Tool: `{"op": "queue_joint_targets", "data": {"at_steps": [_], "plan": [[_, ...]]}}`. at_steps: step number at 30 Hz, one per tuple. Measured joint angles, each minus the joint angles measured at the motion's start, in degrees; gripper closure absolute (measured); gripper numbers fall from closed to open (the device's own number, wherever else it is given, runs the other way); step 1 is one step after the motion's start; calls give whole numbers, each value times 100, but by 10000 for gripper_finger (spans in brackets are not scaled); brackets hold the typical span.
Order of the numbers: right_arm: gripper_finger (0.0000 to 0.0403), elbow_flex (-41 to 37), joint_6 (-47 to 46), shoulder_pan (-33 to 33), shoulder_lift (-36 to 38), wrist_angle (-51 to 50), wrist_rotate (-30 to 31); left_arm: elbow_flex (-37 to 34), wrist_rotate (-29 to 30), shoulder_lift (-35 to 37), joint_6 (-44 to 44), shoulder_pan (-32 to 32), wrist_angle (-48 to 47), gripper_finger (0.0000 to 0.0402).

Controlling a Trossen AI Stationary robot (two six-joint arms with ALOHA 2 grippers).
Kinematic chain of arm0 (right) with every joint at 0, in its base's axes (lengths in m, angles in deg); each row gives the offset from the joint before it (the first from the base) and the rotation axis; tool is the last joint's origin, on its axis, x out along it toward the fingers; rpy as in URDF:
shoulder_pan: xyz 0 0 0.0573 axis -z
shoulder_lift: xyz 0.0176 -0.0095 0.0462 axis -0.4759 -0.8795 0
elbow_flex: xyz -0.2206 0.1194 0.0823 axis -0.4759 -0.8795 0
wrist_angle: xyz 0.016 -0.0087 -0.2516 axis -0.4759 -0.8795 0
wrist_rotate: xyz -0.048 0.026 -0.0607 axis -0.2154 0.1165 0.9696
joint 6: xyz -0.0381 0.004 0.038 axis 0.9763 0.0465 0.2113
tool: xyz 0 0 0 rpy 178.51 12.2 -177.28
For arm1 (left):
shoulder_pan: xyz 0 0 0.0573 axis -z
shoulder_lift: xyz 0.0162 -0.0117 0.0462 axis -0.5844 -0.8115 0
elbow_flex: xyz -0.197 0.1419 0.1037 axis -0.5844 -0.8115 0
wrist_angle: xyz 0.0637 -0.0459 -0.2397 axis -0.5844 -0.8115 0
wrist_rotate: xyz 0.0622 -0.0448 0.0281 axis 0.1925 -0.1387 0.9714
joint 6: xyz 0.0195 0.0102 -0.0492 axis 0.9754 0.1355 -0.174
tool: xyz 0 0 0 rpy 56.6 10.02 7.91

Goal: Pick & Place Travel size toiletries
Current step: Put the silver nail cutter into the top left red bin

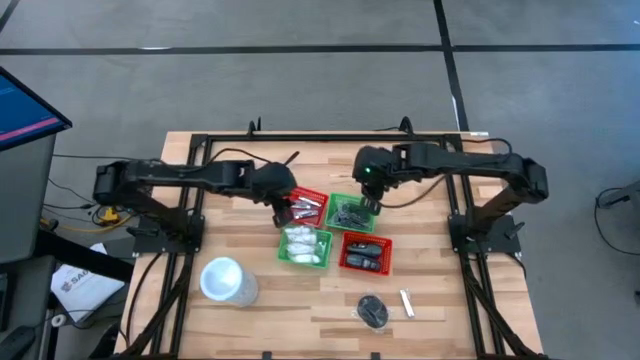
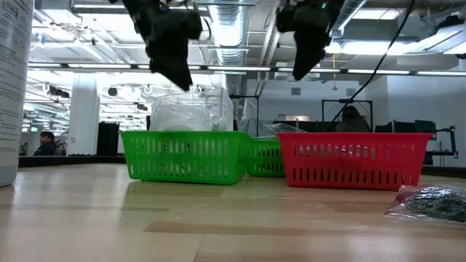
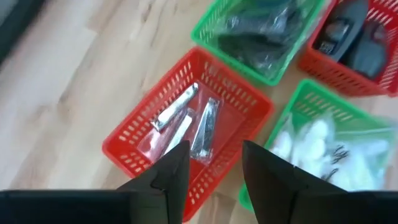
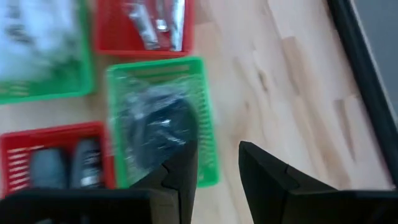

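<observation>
light wood table (image 1: 300, 310), grey floor around, bright workshop behind. left gripper (image 3: 214, 171) parted, empty, over red basket (image 3: 134, 134); right gripper (image 4: 217, 165) parted, empty, over green basket of black bundles.

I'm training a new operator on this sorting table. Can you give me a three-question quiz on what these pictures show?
1. True or false: the left gripper hangs above the red basket holding the silvery tubes, with nothing between its fingers.
2. How many baskets stand on the table? A) two B) four C) six
3. Which loose items lie outside the baskets, near the table's front edge?

Key
1. True.
2. B: two red, two green.
3. A black bundle in clear wrap and a small silvery tube beside it. The right gripper is over the green basket of black bundles.
</observation>
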Motion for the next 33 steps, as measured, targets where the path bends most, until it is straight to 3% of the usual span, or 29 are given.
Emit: {"op": "queue_joint_targets", "data": {"at_steps": [11, 33], "plan": [[294, 0, -1618, -1521, 256, -1236, -11, 0, 100, 418, -16, 389, 85, 270], [294, 0, -6325, -4901, 110, -1397, 377, 0, 118, 401, -16, 572, 92, 270]]}}
